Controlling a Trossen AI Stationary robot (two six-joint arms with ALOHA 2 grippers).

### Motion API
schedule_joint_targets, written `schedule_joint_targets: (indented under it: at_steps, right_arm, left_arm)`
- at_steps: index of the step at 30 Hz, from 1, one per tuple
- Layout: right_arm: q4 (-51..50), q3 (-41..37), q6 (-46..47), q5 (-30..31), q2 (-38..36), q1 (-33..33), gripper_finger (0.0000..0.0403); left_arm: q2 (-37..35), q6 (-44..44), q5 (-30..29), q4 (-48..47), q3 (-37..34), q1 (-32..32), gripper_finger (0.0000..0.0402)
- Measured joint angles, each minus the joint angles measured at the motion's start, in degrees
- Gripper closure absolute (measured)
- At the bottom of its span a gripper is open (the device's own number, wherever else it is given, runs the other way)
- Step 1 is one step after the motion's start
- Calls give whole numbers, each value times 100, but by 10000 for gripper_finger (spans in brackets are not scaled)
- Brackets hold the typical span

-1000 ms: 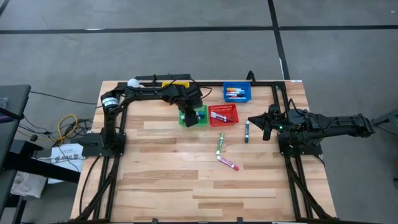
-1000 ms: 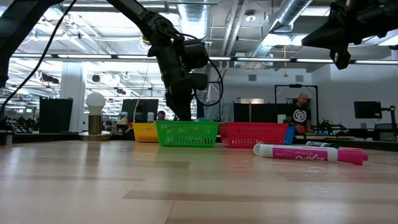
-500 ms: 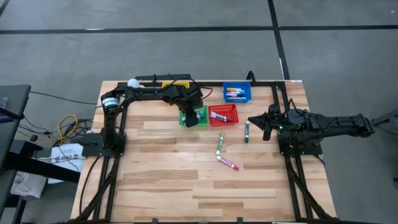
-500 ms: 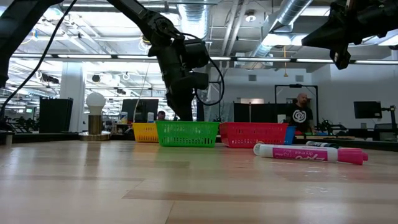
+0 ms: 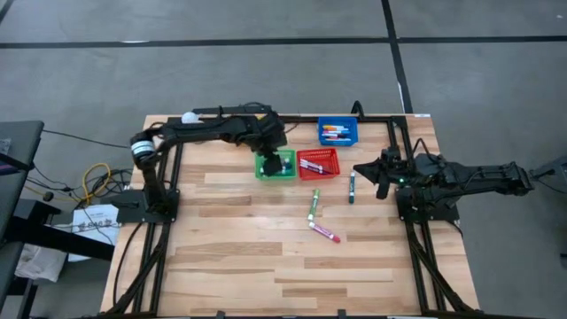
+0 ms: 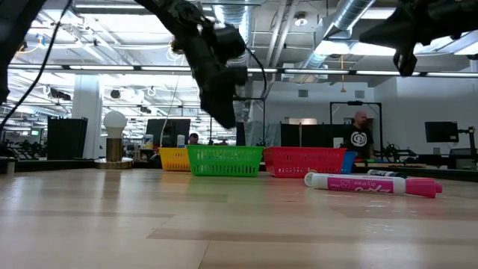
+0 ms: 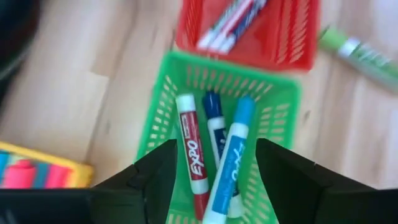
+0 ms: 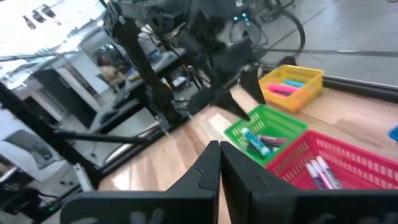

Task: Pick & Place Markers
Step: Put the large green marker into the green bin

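Left hand [image 5: 282,163] hangs over the green basket [image 5: 275,165], fingers apart, nothing between them; wrist view looks straight down into that basket. Right hand [image 5: 376,178] sits raised near the right edge of the surface [image 5: 239,257], fingers together, empty, parked. Progress, biggest items first: four baskets at the far side of the surface are already partly loaded. Green basket holds a red marker [image 7: 189,152], a dark blue marker [image 7: 214,119] and a light blue marker [image 7: 230,163], lying side by side, the light blue one slanted over the dark blue one. Red basket [image 5: 319,163], just beside the green one, holds a few markers, colours hard to call from above. Blue basket [image 5: 338,131], further back, holds several more. Yellow basket [image 8: 291,81], mostly hidden under the left arm from above, shows pink and light blue markers inside in the right wrist view. Left on the bare surface: green marker [image 5: 314,205] below the red basket, pink marker [image 5: 324,233] just below that, nearly touching it end to end, and a blue marker [image 5: 352,187] close to the right hand. My read: most of the job is done, three loose markers remain, and the left hand looks free for the next pick.
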Motion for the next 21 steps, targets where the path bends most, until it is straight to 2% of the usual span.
schedule_joint_targets:
  at_steps: [4,9,15,21]
  right_arm:
    - [-109,96,169,-294,3,1,383]
    - [-1048,644,532,-663,257,5,333]
    - [-1954,1556,524,-967,886,6,283]
    - [-3470,2628,891,-1104,1877,5,269]
  left_arm:
    - [-594,-250,-2,26,2,0,183]
    - [-1323,-315,-110,71,2,7,183]
    - [-1976,-315,-516,135,2,7,183]
    - [-2263,-292,-648,162,7,144,183]
